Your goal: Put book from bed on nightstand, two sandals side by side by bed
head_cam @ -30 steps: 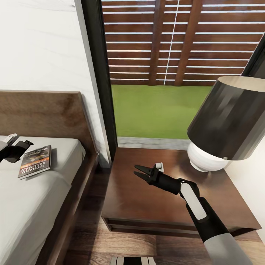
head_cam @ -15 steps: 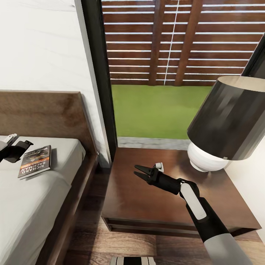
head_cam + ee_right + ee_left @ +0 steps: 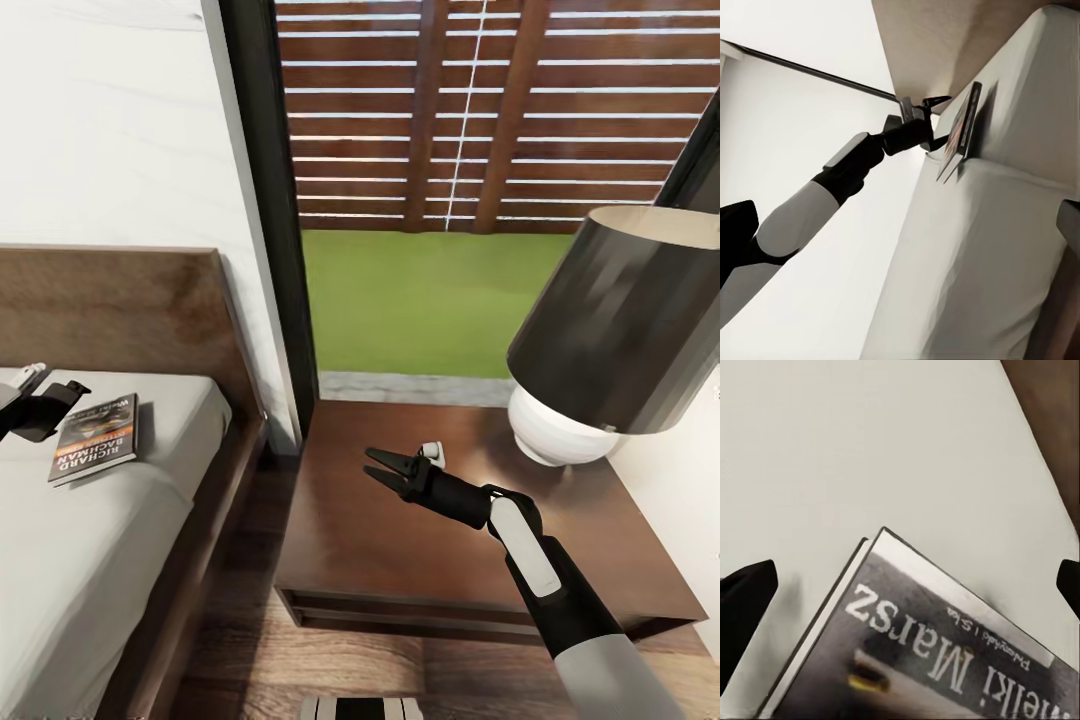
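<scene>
Bed (image 3: 90, 560) with pale grey mattress and dark headboard. Beside it, dark-brown nightstand (image 3: 400, 560) carrying a lamp (image 3: 610, 340) at its far right corner. Right gripper (image 3: 385, 470) above the nightstand top, jaws spread, holding nothing. Left gripper (image 3: 50, 405) just beside the paperback's edge, fingers wide apart. Book (image 3: 97, 437) flat near the mattress's headboard end, close to its nightstand-side edge.

Left gripper (image 3: 48, 397) reaches in from the left, jaws apart. Right gripper (image 3: 385, 468) hangs forward, fingers spread.
</scene>
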Robot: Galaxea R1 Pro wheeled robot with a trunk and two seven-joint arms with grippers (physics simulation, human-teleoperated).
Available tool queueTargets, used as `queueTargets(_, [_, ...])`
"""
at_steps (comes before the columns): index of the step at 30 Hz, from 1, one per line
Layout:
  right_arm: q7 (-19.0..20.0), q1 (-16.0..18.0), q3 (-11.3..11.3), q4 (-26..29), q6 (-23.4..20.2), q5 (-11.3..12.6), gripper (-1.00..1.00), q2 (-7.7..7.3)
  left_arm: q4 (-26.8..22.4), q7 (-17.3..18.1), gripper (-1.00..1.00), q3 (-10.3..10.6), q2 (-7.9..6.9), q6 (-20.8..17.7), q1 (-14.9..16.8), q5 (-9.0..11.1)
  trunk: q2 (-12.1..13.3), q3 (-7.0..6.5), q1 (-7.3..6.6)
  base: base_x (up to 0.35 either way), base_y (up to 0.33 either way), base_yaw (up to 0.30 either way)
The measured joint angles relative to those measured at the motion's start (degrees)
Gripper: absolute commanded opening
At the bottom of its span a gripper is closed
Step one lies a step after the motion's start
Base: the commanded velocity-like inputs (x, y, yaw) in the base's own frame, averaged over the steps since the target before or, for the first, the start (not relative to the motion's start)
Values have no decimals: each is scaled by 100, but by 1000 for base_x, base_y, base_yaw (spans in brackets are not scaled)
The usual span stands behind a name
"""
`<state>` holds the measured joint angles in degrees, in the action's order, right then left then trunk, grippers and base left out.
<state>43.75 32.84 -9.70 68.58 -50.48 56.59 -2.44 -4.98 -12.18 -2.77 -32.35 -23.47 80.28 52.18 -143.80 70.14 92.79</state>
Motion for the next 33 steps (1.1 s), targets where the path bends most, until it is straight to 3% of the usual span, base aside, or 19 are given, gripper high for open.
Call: queueTargets(33, [1, 0, 0, -2, 1, 0, 100, 0, 220, -9, 100, 5, 0, 4, -1, -4, 0, 0, -1, -20, -21, 0])
